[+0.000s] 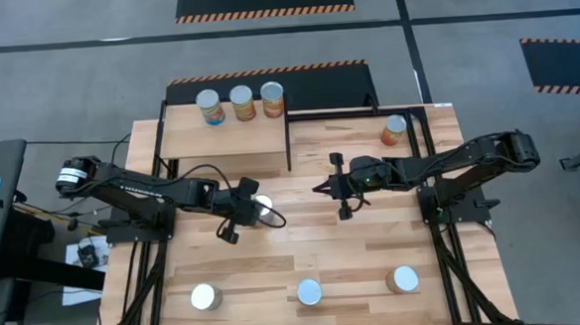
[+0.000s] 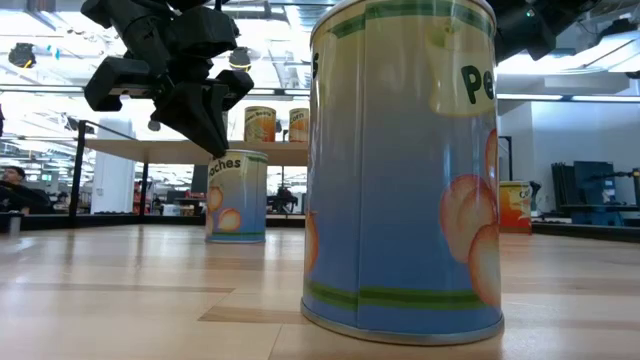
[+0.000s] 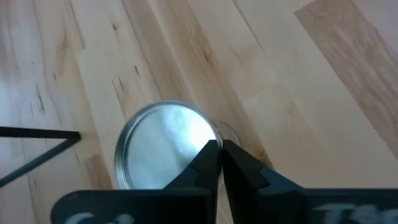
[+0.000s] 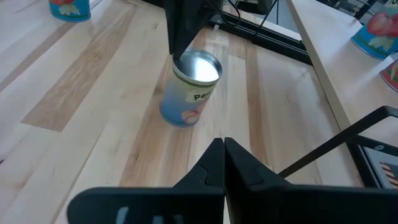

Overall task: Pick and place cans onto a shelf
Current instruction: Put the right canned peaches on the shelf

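Observation:
A peach can with a blue and cream label (image 1: 266, 211) stands upright on the plank table at mid-left; it also shows in the left wrist view (image 3: 163, 148) and the right wrist view (image 4: 189, 90). My left gripper (image 1: 256, 212) is shut and points down at the edge of that can's silver top. My right gripper (image 1: 319, 189) is shut and empty, above the table's middle, its fingers pointing toward that can. Three cans (image 1: 242, 102) stand on the light-wood shelf (image 1: 224, 138) at the far left. My left gripper (image 3: 220, 146) stands with its shut fingertips at the rim of the can's top (image 3: 208, 140), coming from above and pointing down. I cannot tell whether they touch the can. The can stands upright on the table.
Three cans stand along the table's near edge (image 1: 206, 297) (image 1: 308, 293) (image 1: 404, 279). An orange-labelled can (image 1: 395, 129) stands at the far right of the table. The shelf's black frame (image 1: 288, 143) edges the shelf's right side.

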